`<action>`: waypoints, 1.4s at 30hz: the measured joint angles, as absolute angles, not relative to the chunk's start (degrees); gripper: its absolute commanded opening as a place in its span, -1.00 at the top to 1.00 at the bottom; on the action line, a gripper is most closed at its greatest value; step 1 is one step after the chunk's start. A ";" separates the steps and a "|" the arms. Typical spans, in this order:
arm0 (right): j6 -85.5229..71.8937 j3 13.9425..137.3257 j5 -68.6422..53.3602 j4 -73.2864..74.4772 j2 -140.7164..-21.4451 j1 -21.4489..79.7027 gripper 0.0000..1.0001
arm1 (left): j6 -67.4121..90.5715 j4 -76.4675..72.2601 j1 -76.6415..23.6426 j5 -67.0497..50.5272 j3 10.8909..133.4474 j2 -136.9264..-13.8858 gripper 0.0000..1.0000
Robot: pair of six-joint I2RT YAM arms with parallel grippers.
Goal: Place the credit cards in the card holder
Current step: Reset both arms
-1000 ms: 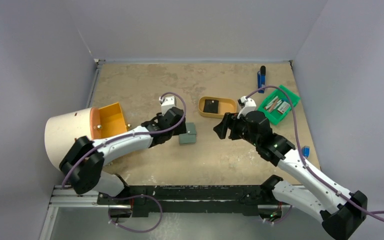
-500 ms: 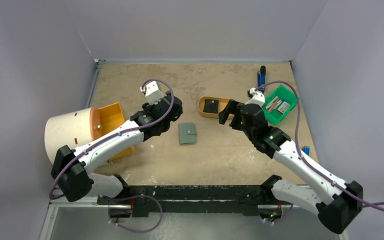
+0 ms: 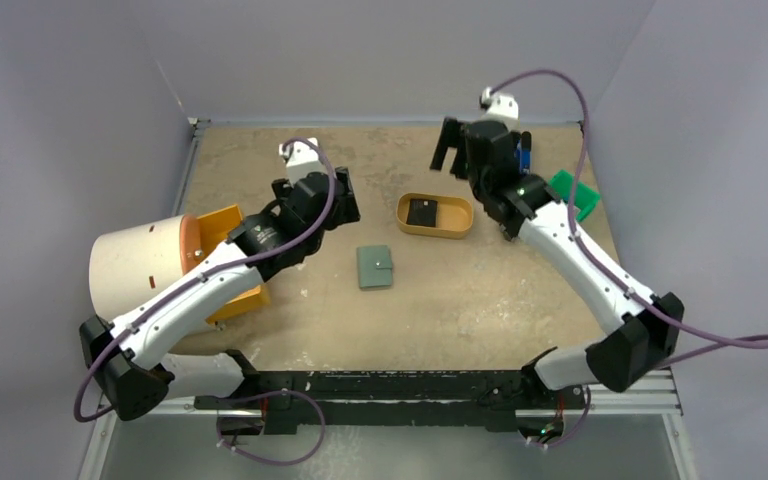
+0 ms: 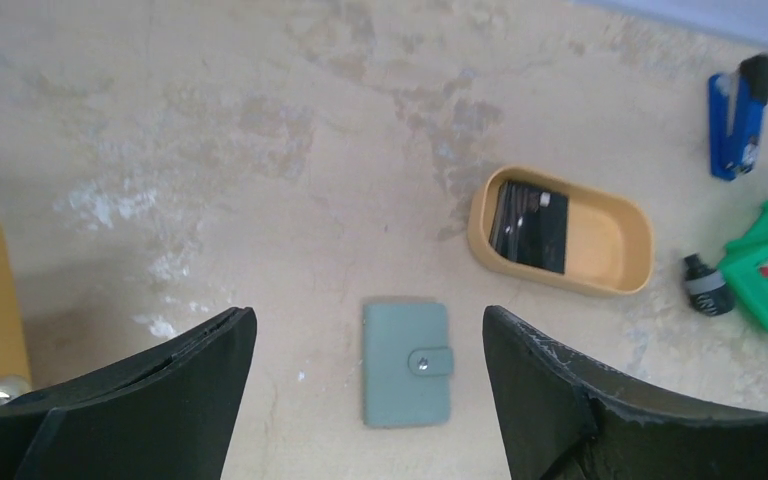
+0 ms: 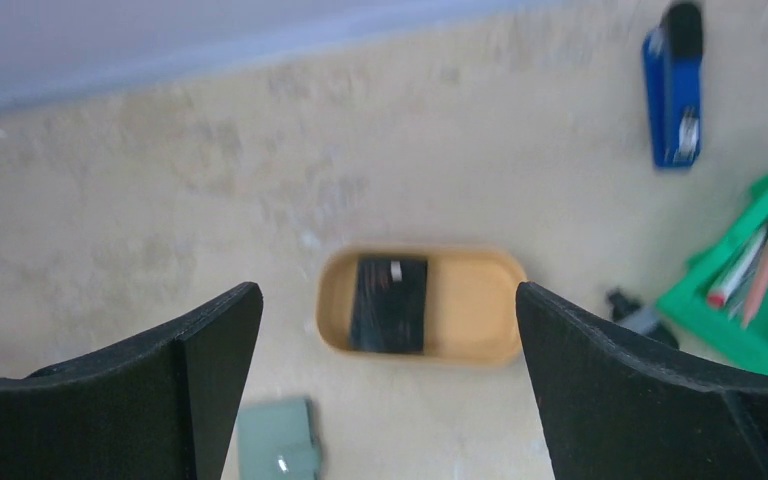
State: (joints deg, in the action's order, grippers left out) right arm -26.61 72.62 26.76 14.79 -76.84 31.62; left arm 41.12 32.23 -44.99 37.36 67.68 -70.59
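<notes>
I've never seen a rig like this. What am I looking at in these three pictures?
A left robot arm and a right robot arm are bolted at the near edge of a table. The wide picture looks down from above and behind them; the other two come from a camera on each wrist, so the black shapes there are that arm's own fingers. The left gripper and the right gripper stand open, holding nothing. On the table lie a small sage-green fold-over card holder, a tan oval tray with a black square item inside, a blue stapler and a green bin.
</notes>
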 measured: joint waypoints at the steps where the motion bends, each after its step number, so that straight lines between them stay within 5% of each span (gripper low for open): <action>1: -25.47 78.24 28.01 16.40 -79.37 31.35 -0.98 | 40.18 33.28 -44.97 37.71 69.71 -70.52 -0.66; 4: -21.10 88.42 30.35 17.56 -80.93 31.42 -0.98 | 37.23 35.92 -44.88 39.92 77.69 -70.35 -0.66; 15: -4.19 91.53 30.83 9.13 -55.66 35.00 -0.98 | 29.15 38.30 -44.73 47.55 98.26 -64.49 -0.70; 30: 3.68 66.83 21.76 7.09 -41.93 35.24 -0.98 | 20.75 35.62 -44.73 46.06 92.18 -58.17 -0.70; 42: -7.11 65.34 20.14 5.52 -41.34 35.24 -0.98 | 20.40 35.51 -44.73 44.07 91.83 -59.88 -0.70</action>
